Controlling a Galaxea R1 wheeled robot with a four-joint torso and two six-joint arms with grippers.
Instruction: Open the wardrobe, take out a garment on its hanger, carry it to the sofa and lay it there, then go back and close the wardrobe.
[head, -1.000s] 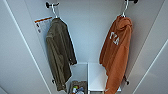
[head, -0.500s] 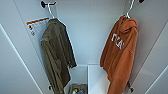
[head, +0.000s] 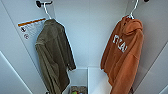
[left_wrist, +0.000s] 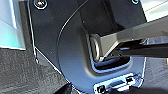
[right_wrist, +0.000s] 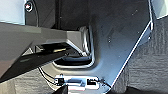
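The wardrobe (head: 95, 32) stands open in front of me, and its white inner walls take up the head view. On the right hangs the garment (head: 125, 57), an orange hooded sweatshirt with white letters on the chest. It hangs from a thin white hanger (head: 132, 11) hooked near the top. The sweatshirt hangs straight down and nothing holds it.
An olive-green jacket (head: 53, 57) hangs on its own white hanger (head: 47, 11) at the left, under a dark peg. A label (head: 31, 26) is stuck on the left inner wall. A white shelf (head: 96, 80) lies low inside. Dark carpet (left_wrist: 20, 72) shows under both wrists.
The head view has drawn a little closer to the wardrobe's inside, so both garments look larger. Neither garment has moved on its hanger.
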